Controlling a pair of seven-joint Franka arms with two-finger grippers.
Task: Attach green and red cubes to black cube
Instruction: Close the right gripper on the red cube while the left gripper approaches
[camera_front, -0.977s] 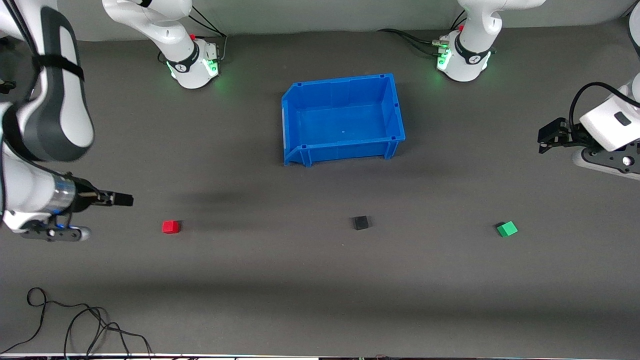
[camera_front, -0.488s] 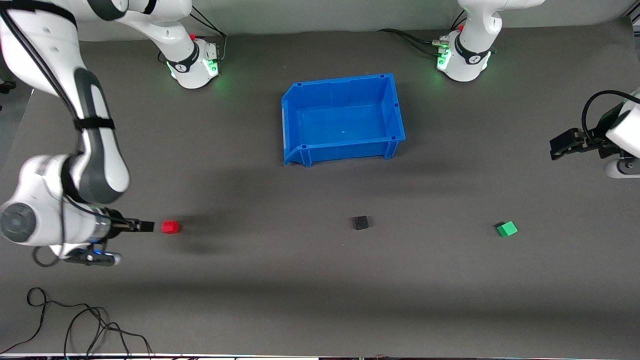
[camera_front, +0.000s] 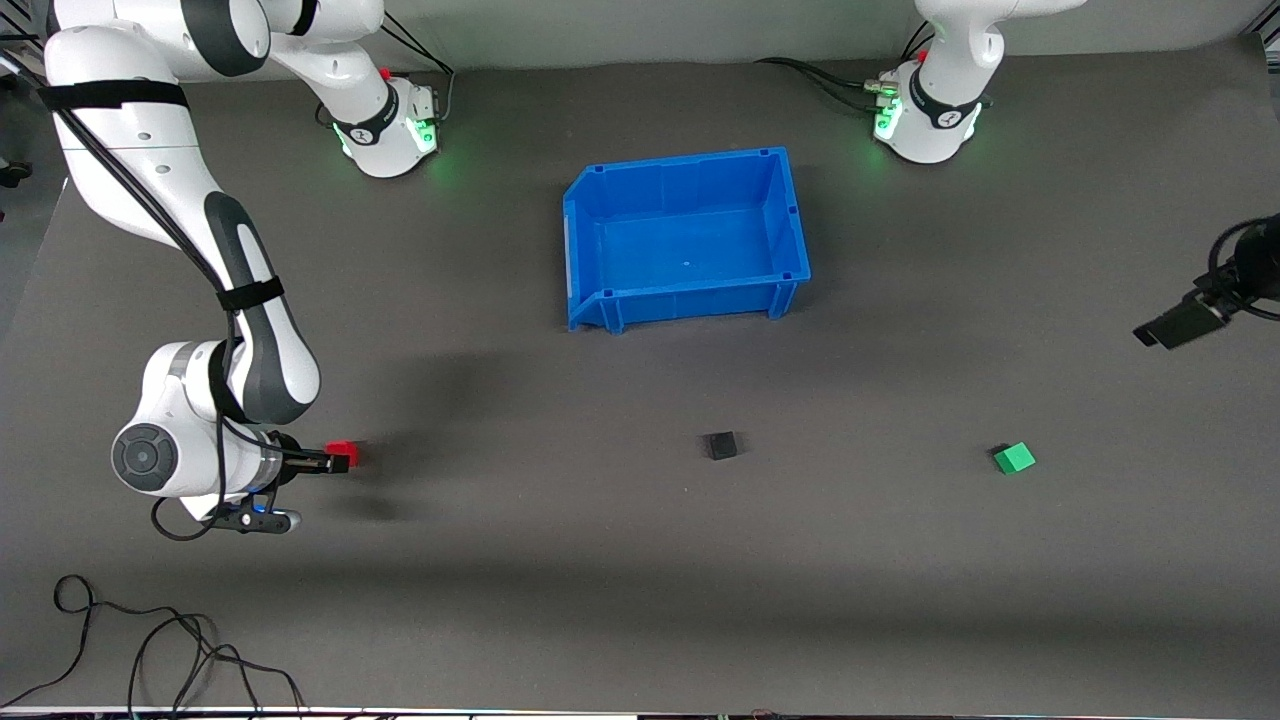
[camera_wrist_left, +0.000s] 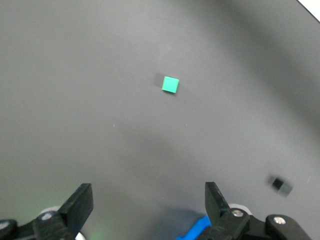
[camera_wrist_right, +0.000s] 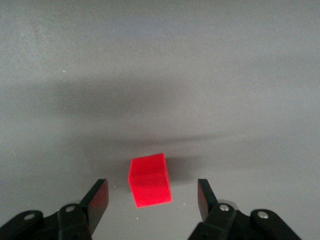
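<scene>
The red cube (camera_front: 346, 453) lies on the grey table toward the right arm's end. My right gripper (camera_front: 333, 461) is low at it and open; in the right wrist view the red cube (camera_wrist_right: 149, 180) sits between the tips of the open gripper (camera_wrist_right: 151, 199), touching neither finger. The black cube (camera_front: 721, 445) lies mid-table. The green cube (camera_front: 1015, 458) lies toward the left arm's end. My left gripper (camera_front: 1170, 328) hangs open and empty over the table's left-arm end; its wrist view shows the gripper (camera_wrist_left: 149, 200), the green cube (camera_wrist_left: 170, 84) and the black cube (camera_wrist_left: 280, 184).
An empty blue bin (camera_front: 790, 215) stands farther from the front camera than the cubes, between the two arm bases. A black cable (camera_front: 150, 650) lies coiled at the table's near edge, at the right arm's end.
My right gripper has swung down and across to the red cube and now straddles it. My left gripper has drifted toward the table's left-arm end. The cubes have not moved.
</scene>
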